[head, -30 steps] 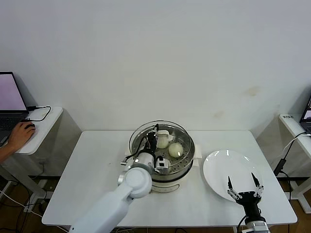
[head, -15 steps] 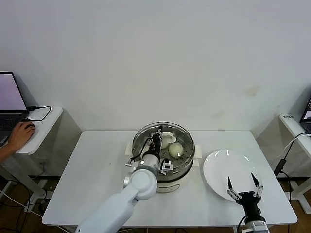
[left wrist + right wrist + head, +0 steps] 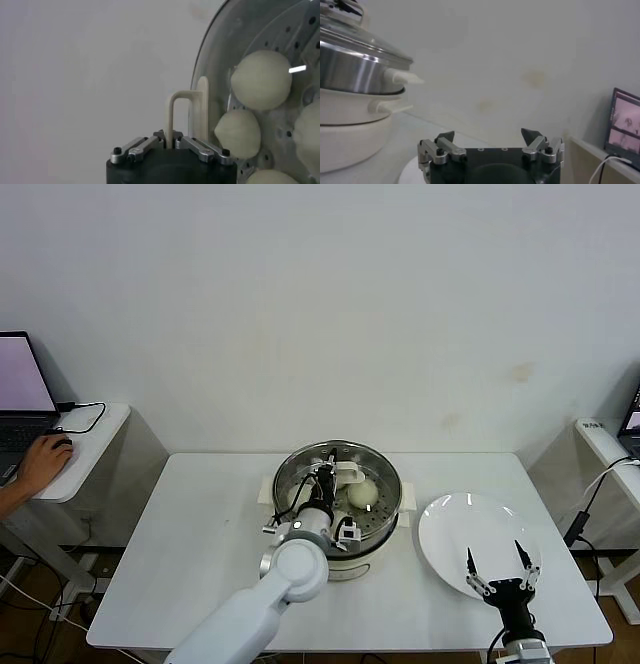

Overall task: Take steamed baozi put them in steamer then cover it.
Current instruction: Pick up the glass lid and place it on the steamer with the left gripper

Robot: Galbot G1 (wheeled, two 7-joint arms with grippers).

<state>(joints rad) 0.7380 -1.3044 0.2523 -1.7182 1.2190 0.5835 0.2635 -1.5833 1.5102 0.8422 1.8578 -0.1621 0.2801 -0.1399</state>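
Moved since a second ago: cover (image 3: 336, 471) has shifted rightward to sit over the steamer (image 3: 338, 500), left tool (image 3: 325, 477) travelling with it. Steamer: mid-worktop (image 3: 200, 524), steel pot on cream base; holds steamed baozi (image 3: 262, 80) on the perforated tray, four visible through the glass in the left wrist view. Left tool: clamped on the cover's cream handle. Plate (image 3: 478, 542): white, just right of the steamer. Right tool (image 3: 505, 567): fingers spread, empty, at the plate's near edge, unmoved.
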